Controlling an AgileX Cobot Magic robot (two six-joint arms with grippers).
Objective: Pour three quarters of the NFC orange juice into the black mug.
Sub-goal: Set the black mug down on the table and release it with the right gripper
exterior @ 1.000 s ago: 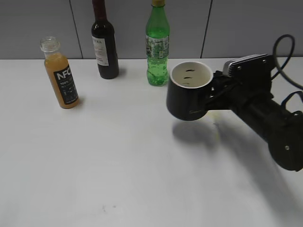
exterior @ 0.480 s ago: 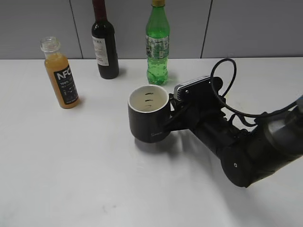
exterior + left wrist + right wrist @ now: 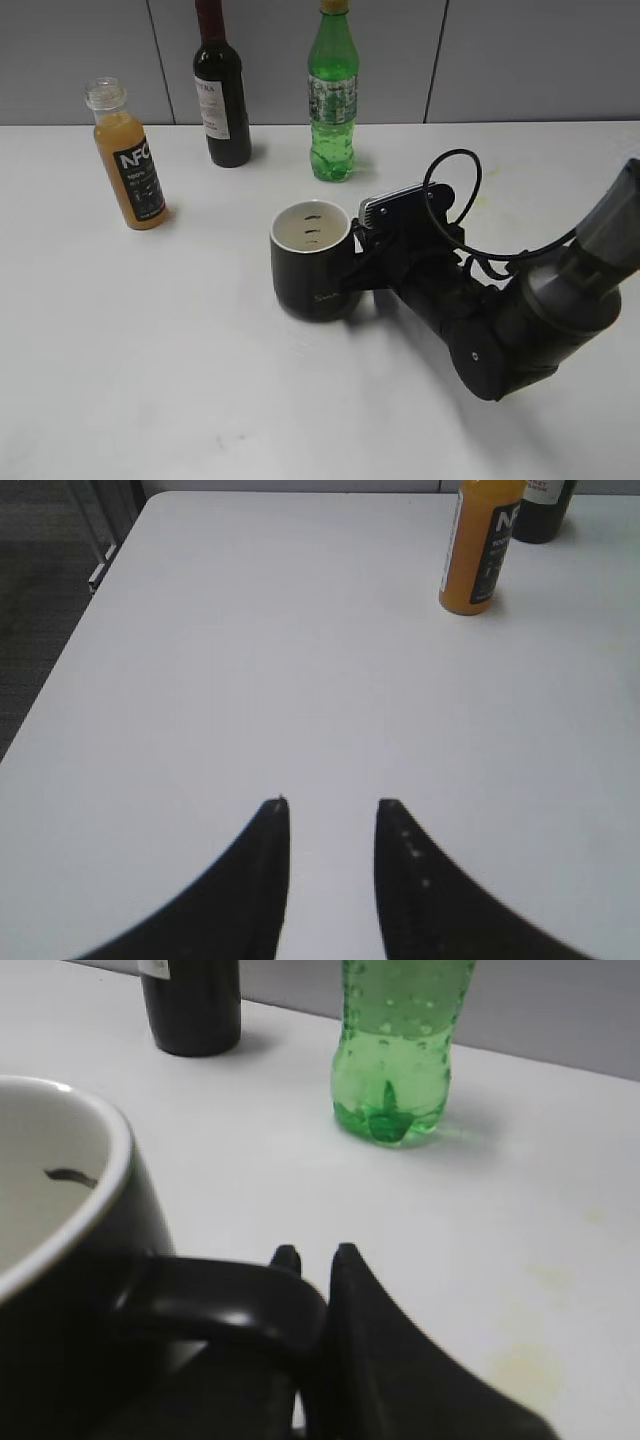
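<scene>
Behind the right fingers, the black mug handle hides.

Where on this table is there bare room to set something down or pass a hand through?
The widest bare patch is the front of the table, below the NFC orange juice and left of the black mug. Another lies between juice and mug. Crowded: the back row with the wine bottle and green bottle, and the right side, filled by the right gripper and its arm.
</scene>
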